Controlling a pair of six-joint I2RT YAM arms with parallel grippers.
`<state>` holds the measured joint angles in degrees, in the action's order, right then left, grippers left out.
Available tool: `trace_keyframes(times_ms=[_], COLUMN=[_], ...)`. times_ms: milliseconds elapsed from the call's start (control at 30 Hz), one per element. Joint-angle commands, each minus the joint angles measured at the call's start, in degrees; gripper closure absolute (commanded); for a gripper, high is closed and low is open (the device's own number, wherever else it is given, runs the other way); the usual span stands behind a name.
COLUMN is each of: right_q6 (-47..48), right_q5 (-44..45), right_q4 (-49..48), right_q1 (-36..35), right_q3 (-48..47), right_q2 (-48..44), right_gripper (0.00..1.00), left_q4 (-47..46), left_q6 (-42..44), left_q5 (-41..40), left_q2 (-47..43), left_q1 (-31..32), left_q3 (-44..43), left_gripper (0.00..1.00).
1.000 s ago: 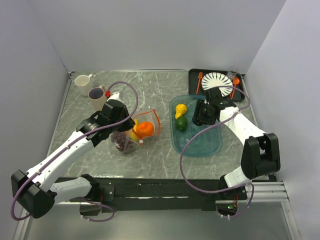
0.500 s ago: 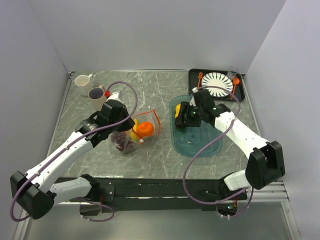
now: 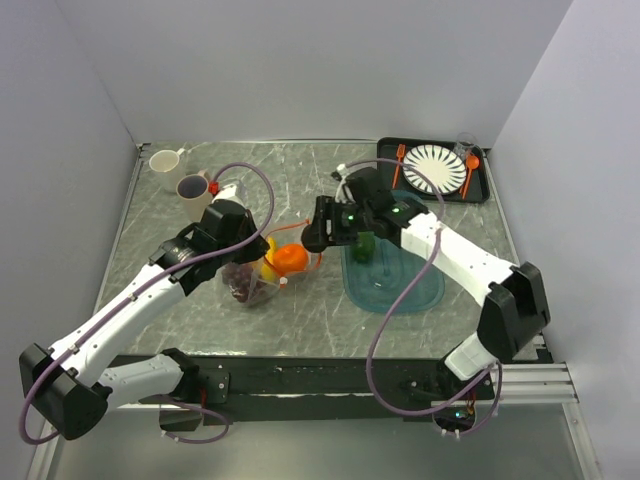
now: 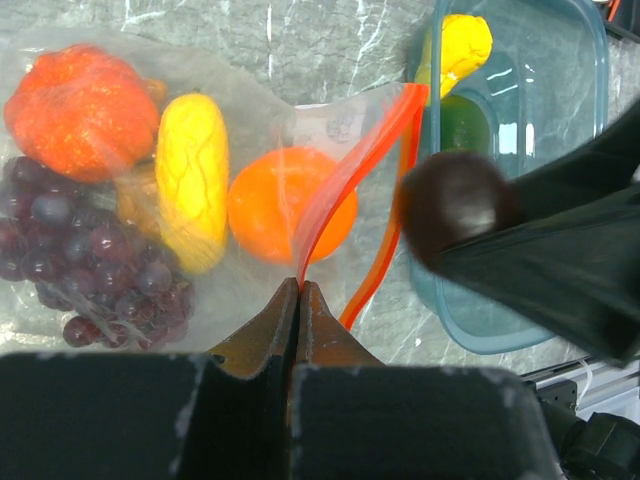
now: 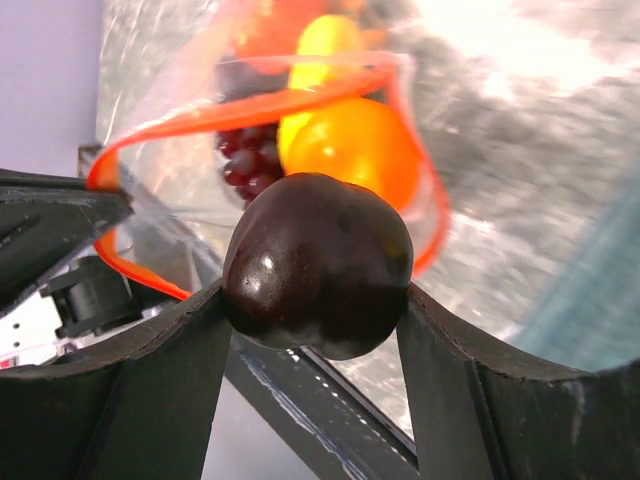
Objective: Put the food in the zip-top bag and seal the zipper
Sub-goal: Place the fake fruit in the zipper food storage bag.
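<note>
Swung my right claw (image 3: 313, 236) left off the teal tray (image 3: 420, 292); it now hangs at the bag mouth. Its fingers are clamped on a dark round fruit (image 5: 318, 262), one finger on each side.

My left claw (image 4: 300, 296) is pinched closed on the rim of the zip-top bag (image 4: 120, 60), holding it up. The zipper strip (image 4: 345, 178) bows into an open loop. The fruit sits just right of it, a little left of the tray's left edge; contact unclear.

Already in the bag: orange (image 4: 275, 205), yellow piece (image 4: 192, 180), grapes (image 4: 70, 255), red-orange piece (image 4: 80, 95). They fill the closed end, with the orange nearest the mouth.

A yellow pear (image 4: 460, 45) and a green piece (image 4: 462, 125) lie in the tray.

Two mugs (image 3: 180, 175) stand back-left, near my left arm. The plate (image 3: 435, 165) sits back-right, well apart.
</note>
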<state>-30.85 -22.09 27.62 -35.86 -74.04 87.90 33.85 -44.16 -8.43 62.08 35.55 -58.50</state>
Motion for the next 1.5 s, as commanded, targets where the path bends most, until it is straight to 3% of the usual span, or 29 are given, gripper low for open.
trace_keyframes(times_ms=[0, 400, 933, 1033, 1200, 1467], right_q6=[-0.79, -0.62, 2.37, 2.02, 1.15, -2.45], right_q5=[-2.7, -3.05, 0.46, 3.18, 12.14, 13.47], right_q4=[-2.83, -2.57, 0.42, 1.47, 3.58, -0.54], right_q1=[-3.08, -8.7, -10.11, -10.11, -8.62, -0.8], right_q3=[-3.39, -10.85, -13.85, -13.85, -11.4, 1.25], right_q2=[4.46, 12.56, 12.21, 11.33, 7.3, -2.37], right_gripper=[0.47, 0.43, 0.13, 0.12, 0.11, 0.08], left_q4=[0.34, 0.78, 1.4, 1.4, 1.4, 0.61], left_q6=[0.92, 0.13, -0.05, -0.05, -0.31, -0.49], left_q5=[-1.33, -4.14, -5.73, -5.81, -5.9, -4.76], left_q2=[-1.7, -3.81, -3.29, -3.29, -3.46, -3.02], left_q1=[-0.13, -0.13, -0.04, -0.22, -0.13, -0.13], left_q3=[-1.97, -1.18, -1.79, -1.79, -1.44, -1.0], left_gripper=[0.99, 0.99, 0.99, 0.99, 0.99, 0.99])
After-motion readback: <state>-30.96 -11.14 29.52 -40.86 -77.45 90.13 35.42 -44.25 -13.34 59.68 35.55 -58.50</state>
